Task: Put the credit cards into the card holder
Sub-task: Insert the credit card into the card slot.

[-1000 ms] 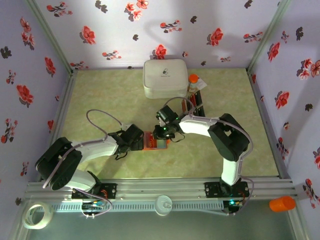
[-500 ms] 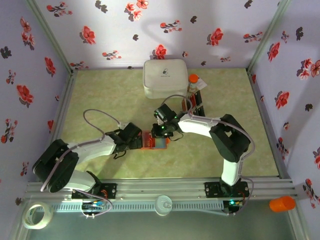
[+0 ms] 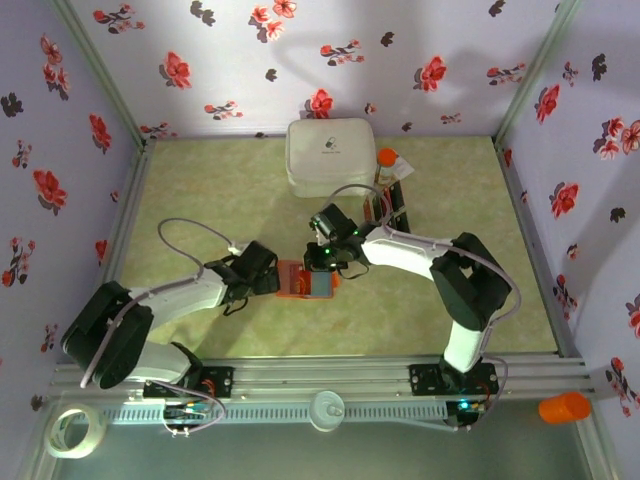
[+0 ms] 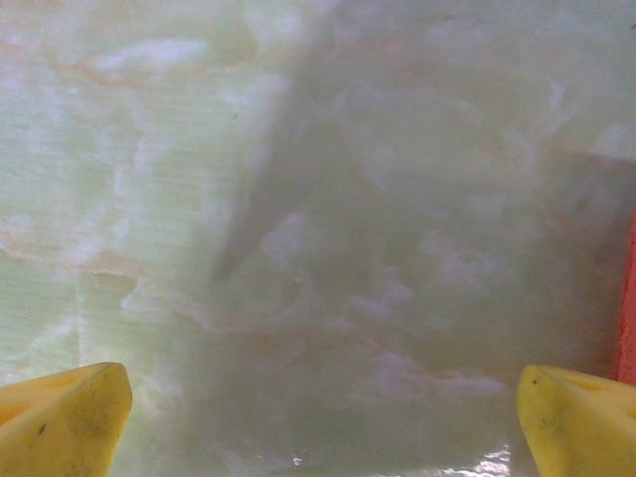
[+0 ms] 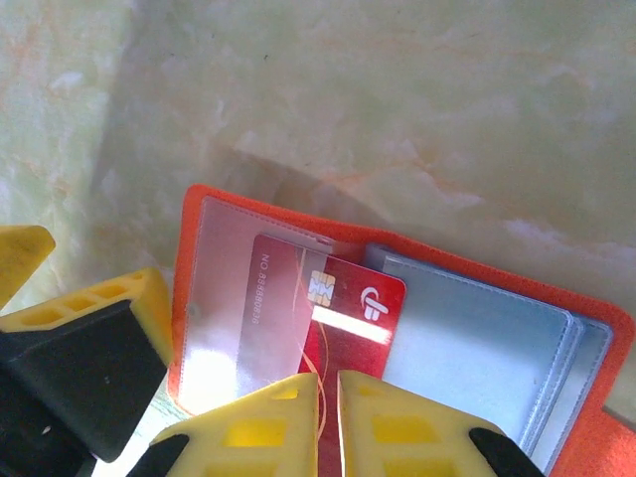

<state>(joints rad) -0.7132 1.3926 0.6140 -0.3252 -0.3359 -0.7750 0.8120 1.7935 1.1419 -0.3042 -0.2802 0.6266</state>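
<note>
The orange card holder (image 5: 397,248) lies open on the table, its blue-grey inside (image 5: 477,348) facing up; from above the holder (image 3: 296,283) sits between both grippers. A red credit card (image 5: 343,313) lies partly under the holder's clear left pocket, its chip end sticking out. My right gripper (image 5: 328,397) is shut, its yellow tips standing over the card's near edge; from above it is the gripper (image 3: 322,264) at the holder's far side. My left gripper (image 4: 323,427) is open over bare table, an orange edge (image 4: 626,308) at its right. One of its fingers (image 5: 109,303) stands against the holder's left edge.
A large white rounded case (image 3: 330,155) stands at the back. To its right a black stand (image 3: 392,205) holds more cards, with an orange-capped thing (image 3: 386,157) behind it. Flowered walls close in three sides. A tape roll (image 3: 75,430) and an orange cup (image 3: 565,407) lie beyond the front rail.
The right gripper has closed a little more over the red card. Both arms have shifted slightly while staying at the card holder; the left gripper has stayed wide open.
</note>
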